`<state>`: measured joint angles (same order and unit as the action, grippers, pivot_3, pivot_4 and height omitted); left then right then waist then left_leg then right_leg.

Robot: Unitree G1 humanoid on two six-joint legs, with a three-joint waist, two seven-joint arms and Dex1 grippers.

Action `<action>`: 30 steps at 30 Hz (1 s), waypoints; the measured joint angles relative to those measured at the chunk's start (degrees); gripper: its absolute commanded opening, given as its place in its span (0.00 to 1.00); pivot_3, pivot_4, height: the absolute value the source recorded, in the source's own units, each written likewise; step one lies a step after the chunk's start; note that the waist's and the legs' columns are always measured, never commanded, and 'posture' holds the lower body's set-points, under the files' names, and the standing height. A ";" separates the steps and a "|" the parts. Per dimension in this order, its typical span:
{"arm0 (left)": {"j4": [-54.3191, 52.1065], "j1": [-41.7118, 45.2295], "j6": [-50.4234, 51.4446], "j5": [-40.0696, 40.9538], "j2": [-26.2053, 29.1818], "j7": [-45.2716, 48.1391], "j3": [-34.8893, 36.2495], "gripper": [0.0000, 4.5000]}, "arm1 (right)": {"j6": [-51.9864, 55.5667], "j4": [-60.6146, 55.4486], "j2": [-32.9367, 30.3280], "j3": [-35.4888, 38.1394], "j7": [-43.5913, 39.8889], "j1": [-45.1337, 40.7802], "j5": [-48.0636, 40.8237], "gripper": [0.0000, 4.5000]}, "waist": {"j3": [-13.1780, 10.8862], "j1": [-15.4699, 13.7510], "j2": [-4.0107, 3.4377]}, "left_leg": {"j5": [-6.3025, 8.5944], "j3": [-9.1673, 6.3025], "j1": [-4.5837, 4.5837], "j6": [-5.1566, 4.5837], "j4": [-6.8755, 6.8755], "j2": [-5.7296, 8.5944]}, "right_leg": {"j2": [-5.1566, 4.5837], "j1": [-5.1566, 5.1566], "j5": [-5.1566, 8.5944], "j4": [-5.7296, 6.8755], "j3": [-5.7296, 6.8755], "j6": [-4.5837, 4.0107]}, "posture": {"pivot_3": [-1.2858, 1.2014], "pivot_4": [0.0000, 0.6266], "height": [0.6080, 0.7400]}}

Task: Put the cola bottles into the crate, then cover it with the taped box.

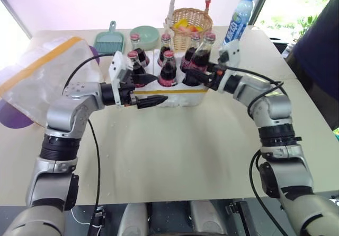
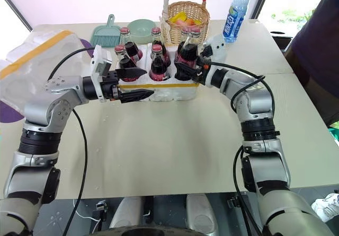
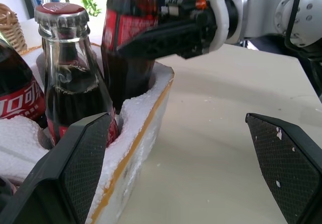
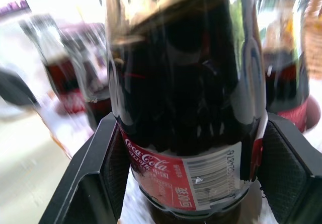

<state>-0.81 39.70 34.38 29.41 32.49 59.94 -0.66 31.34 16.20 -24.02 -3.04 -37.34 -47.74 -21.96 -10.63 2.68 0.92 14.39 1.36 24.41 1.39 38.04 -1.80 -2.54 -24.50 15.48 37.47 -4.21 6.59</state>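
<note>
"Coca-Cola" label on gripped cola bottle [image 4: 186, 108]

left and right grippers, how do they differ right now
The left gripper is open and holds nothing, beside the crate's front corner; the right gripper is shut on a cola bottle over the crate's right end. The left reaches in from the robot's left, the right from its right. Both have black fingers and are roughly level.

Beige counter [image 1: 175, 156] carried white foam crate [image 1: 177, 96] at centre. Taped box [image 1: 39, 77] lay at left edge. Behind crate: teal dustpan [image 1: 109, 41], green bowl [image 1: 144, 34], wicker basket [image 1: 189, 26], water bottle [image 1: 238, 18].
</note>
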 measured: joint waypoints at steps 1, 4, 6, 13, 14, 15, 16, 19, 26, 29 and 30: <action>-0.03 -0.09 0.00 0.00 0.10 -0.14 0.00 1.00 | -0.60 0.99 -0.02 -1.69 0.06 0.01 2.13 0.91 | 0.00 -0.04 0.00 | 0.00 0.00 0.00 0.00 0.01 0.01 | 0.00 0.00 0.00 0.02 0.00 0.00 | 0.52 0.24 1.00; -0.03 -0.32 0.00 0.00 0.84 -0.22 0.20 1.00 | -1.28 0.30 -0.71 -3.29 -0.53 -0.48 4.99 0.99 | 0.02 -0.10 0.02 | -0.02 -0.02 -0.05 0.03 0.08 0.01 | 0.01 0.06 -0.02 0.09 0.00 -0.03 | 0.52 0.24 1.00; -0.05 -0.62 0.00 0.00 1.85 -0.22 0.58 1.00 | 0.47 -2.51 -1.90 -3.23 -1.79 0.36 4.81 0.99 | 0.01 -0.22 0.02 | -0.03 -0.04 -0.04 0.04 0.10 0.01 | 0.00 0.06 -0.02 0.12 0.01 -0.03 | 0.52 0.24 1.00; -2.87 -3.95 2.80 2.38 10.62 0.26 6.12 1.00 | 16.30 -22.95 -13.94 6.93 -11.26 4.64 -10.41 0.99 | -0.05 -0.22 0.03 | 0.00 -0.07 0.10 0.00 -0.05 -0.03 | -0.01 -0.05 -0.01 -0.07 0.04 -0.03 | 0.52 0.24 1.00; -3.48 -4.96 3.67 3.01 14.10 1.02 8.47 1.00 | 18.75 -25.55 -17.80 9.96 -13.12 4.68 -13.39 0.99 | -0.06 -0.08 0.03 | 0.01 -0.06 0.10 -0.01 -0.06 -0.04 | 0.00 -0.06 -0.01 -0.10 0.04 -0.04 | 0.52 0.24 1.00; -4.09 -6.32 4.22 3.63 17.11 1.91 10.54 1.00 | 20.46 -26.67 -20.79 12.25 -14.51 4.79 -15.43 0.99 | -0.07 0.00 0.03 | 0.01 -0.05 0.07 -0.02 -0.09 -0.05 | 0.00 -0.07 -0.01 -0.11 0.04 -0.04 | 0.52 0.24 1.00; -4.49 -8.22 4.77 4.10 20.79 3.27 13.31 1.00 | 22.22 -27.40 -24.14 14.90 -15.95 5.00 -17.35 0.99 | -0.07 0.06 0.03 | 0.01 -0.01 0.03 -0.02 -0.12 -0.06 | 0.00 -0.05 0.00 -0.15 0.03 -0.05 | 0.52 0.24 1.00; -4.62 -16.61 5.57 4.77 30.87 9.08 21.69 1.00 | 26.08 -27.87 -31.35 19.99 -20.10 6.23 -21.88 0.99 | -0.07 0.11 0.04 | 0.02 0.10 -0.11 -0.03 -0.14 -0.10 | -0.02 0.02 0.04 -0.15 0.03 -0.13 | 0.52 0.24 1.00; 7.76 -39.83 4.62 -1.03 43.26 27.68 43.62 1.00 | 26.35 -25.48 -38.03 22.66 -25.44 5.74 -25.39 0.99 | -0.09 0.18 0.02 | 0.01 0.25 -0.27 -0.01 -0.11 -0.18 | -0.15 0.02 0.29 -0.16 0.01 -0.63 | 0.52 0.24 1.00; 18.00 -46.38 -4.42 -9.90 47.65 30.54 46.46 1.00 | 24.08 -23.06 -38.28 21.43 -26.60 3.69 -24.55 0.99 | -0.10 0.03 0.01 | 0.02 0.30 -0.25 0.00 -0.17 -0.19 | -0.23 -0.08 0.30 -0.20 -0.02 -0.66 | 0.52 0.24 1.00; 21.77 -46.88 -7.59 -12.31 49.11 30.72 46.44 1.00 | 23.55 -22.17 -38.26 20.92 -26.82 2.94 -24.29 0.99 | -0.10 -0.01 0.01 | 0.02 0.31 -0.23 0.00 -0.18 -0.26 | -0.25 -0.19 0.32 -0.21 -0.01 -0.69 | 0.52 0.24 1.00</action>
<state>20.96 -7.18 26.79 17.10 81.60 90.66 45.79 54.89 -5.96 -62.28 17.88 -64.16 -44.80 -46.24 -10.73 2.67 0.93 14.41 1.66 24.18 1.39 37.86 -2.07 -2.78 -24.69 15.79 37.26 -4.22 5.90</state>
